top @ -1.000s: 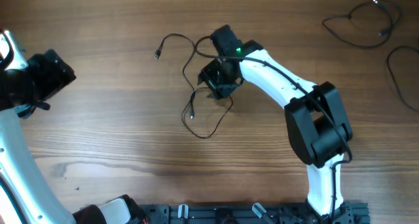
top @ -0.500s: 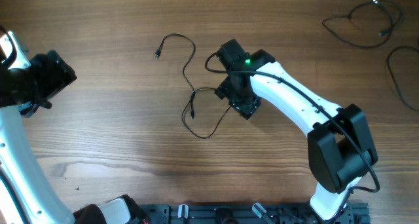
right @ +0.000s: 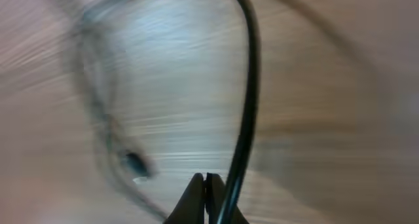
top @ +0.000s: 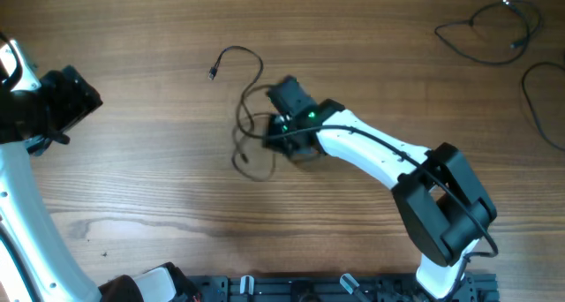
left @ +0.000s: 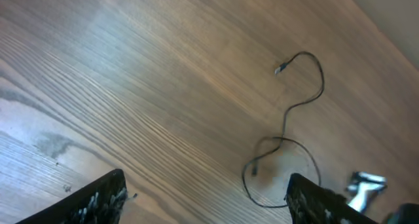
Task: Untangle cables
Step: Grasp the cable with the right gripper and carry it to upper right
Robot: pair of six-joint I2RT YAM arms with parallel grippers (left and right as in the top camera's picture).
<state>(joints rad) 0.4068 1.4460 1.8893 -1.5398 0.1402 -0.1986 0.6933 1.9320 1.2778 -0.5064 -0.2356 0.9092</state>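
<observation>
My right gripper (right: 205, 185), pinching the cable (right: 247, 86), has dragged it only a little way; the loop bunched tighter, not freer.

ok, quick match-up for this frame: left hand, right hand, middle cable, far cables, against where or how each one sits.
1. left hand
2. right hand
3. middle cable
4. far cables

A. top right corner of the table
B. open, at the left edge
C. shut on a cable, mid-table
D. looped mid-table, free plug end toward the upper left

Pairs: 1-B, 2-C, 3-D, 4-A.
</observation>
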